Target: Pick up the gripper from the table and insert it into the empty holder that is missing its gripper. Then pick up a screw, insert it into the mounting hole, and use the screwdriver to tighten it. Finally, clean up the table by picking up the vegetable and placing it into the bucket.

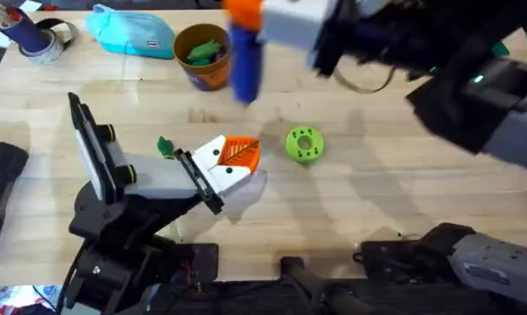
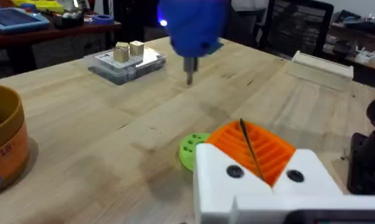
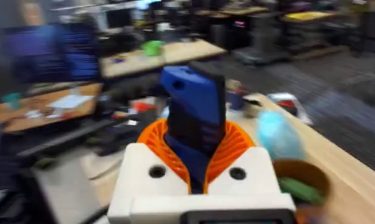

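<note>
Screwdriver, blue pen-shaped with thin metal tip [image 1: 244, 61], hangs tip-down above the far middle of the wooden table [image 1: 377, 188], clamped between the orange ribbed pads of the right gripper [image 3: 197, 158]. Orange ribbed triangular finger on its white base [image 1: 233, 157] sits at table centre at the end of the left arm; whether it is seated in a holder, I cannot tell. Left gripper [image 2: 262, 163]: pincer shut. Small dark-green leafy piece [image 1: 165, 146] lies just left of it on the table. Orange-brown round cup [image 1: 202, 54] stands far, green bits already inside. Judgement: tightening stage; cleanup left. Lime-green disc with holes [image 1: 303, 144] lies right of centre. Right and near table open; far-left edge crowded by a light-blue pouch [image 1: 132, 33].
</note>
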`<action>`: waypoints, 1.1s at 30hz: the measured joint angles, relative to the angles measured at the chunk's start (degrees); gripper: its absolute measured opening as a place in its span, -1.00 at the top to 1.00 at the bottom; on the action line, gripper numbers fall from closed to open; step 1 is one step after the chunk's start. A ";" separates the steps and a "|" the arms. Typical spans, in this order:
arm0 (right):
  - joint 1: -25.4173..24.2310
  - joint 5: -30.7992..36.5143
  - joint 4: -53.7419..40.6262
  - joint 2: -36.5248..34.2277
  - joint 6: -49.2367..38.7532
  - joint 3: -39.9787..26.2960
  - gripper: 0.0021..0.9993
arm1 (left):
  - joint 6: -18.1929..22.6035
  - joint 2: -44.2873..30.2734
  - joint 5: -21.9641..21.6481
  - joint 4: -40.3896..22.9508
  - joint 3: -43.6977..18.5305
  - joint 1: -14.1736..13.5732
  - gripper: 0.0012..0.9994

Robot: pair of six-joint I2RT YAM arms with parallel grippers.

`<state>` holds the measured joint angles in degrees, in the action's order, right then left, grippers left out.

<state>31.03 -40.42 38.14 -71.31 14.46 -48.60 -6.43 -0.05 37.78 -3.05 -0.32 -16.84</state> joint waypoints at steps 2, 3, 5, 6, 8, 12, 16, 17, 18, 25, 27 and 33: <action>-5.36 0.26 -2.56 0.00 -0.22 -0.02 0.84 | 0.00 0.00 0.00 0.00 0.00 0.00 0.98; -7.83 0.60 -3.88 -0.02 -0.44 -0.03 0.84 | 0.00 0.00 0.00 -0.02 0.00 0.00 0.98; -12.56 0.69 -7.31 0.00 -0.42 -0.11 0.84 | 0.02 0.00 0.00 0.00 0.00 0.00 0.98; -14.72 0.82 -9.34 0.00 -0.28 -0.12 0.84 | 0.02 0.02 0.00 0.00 0.00 0.00 0.98; -18.66 1.15 -14.67 0.00 -0.42 -0.19 0.84 | 0.02 0.02 -0.02 0.00 0.00 0.00 0.98; -24.20 1.72 -26.04 0.00 -6.01 -0.38 0.84 | 0.02 0.00 -0.02 0.00 0.00 0.00 0.98; -26.67 4.05 -38.45 -0.67 -17.70 -0.50 0.84 | 0.02 0.02 -0.04 0.00 0.00 0.00 0.98; -26.71 5.28 -40.75 -0.97 -20.68 -0.50 0.84 | 0.02 0.00 -0.04 0.00 0.00 0.00 0.98; -26.71 6.74 -42.91 -1.35 -23.63 -0.50 0.84 | 0.02 0.00 -0.02 0.00 0.00 0.00 0.98; -26.76 21.06 -53.05 -3.19 -44.96 -0.52 0.84 | 0.02 0.00 -0.04 0.00 0.00 0.00 0.98; -26.88 23.09 -53.32 -3.19 -49.43 -0.52 0.84 | 0.02 0.00 -0.04 0.00 0.00 0.00 0.98; -27.08 25.42 -53.03 -4.79 -62.79 -0.54 0.86 | 0.02 0.00 -0.04 0.00 0.00 0.00 0.98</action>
<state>3.95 -15.00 -14.89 -76.10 -48.32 -49.15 -6.42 -0.05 37.74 -3.05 -0.32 -16.84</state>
